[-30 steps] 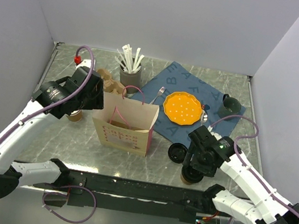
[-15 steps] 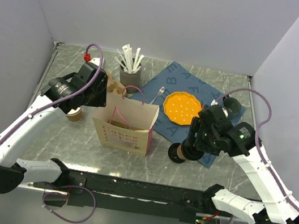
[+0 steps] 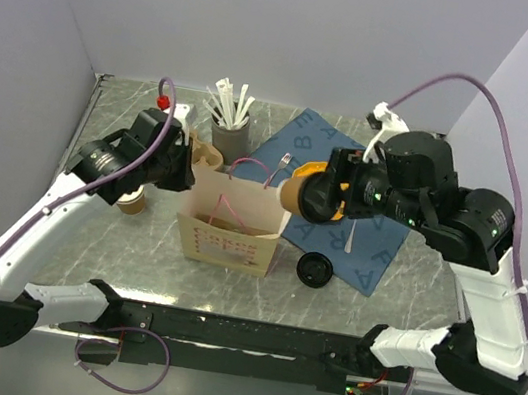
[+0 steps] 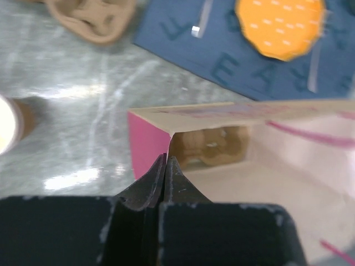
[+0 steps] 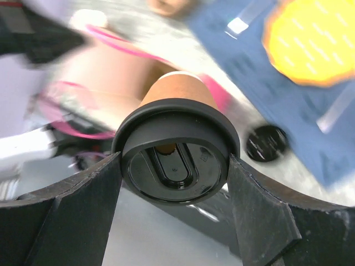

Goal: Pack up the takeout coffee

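A second ago my left claw [image 4: 165, 166] hung open near the lidless paper cup [image 3: 132, 201]. Now it is pinched shut on the rim of the paper bag [image 3: 236, 215], at its left corner, and the bag has slid a little to the right. My right claw [image 3: 323, 195] was then low at the near edge of the surface [image 3: 134, 247], around the takeout coffee [image 3: 294, 192]. Now it is raised high with the coffee clamped between its fingers [image 5: 83, 210], in the air just beside the bag's upper right corner.

The lidless cup stands on the surface left of the bag. A brown pulp carrier [image 4: 91, 19] lies behind the bag's left corner, and another shows inside the bag [image 4: 213, 147]. A grey holder of white stirrers [image 3: 229, 134] stands behind the bag. The bag's pink handles [image 3: 244, 164] rise at its mouth, close to the coffee's base. To the right lies a blue mat [image 3: 370, 261] with a fork [image 4: 202, 16] and an orange plate [image 4: 280, 25]; from above my right arm hides most of the plate. A loose black lid [image 3: 314, 269] lies on the surface below the coffee, at the mat's near edge.

The coffee lies on its side with its long axis roughly level. Its brown base points left toward the bag, and its black sip lid [image 5: 176, 152] faces my right wrist, with a finger on either side of the lid's rim.
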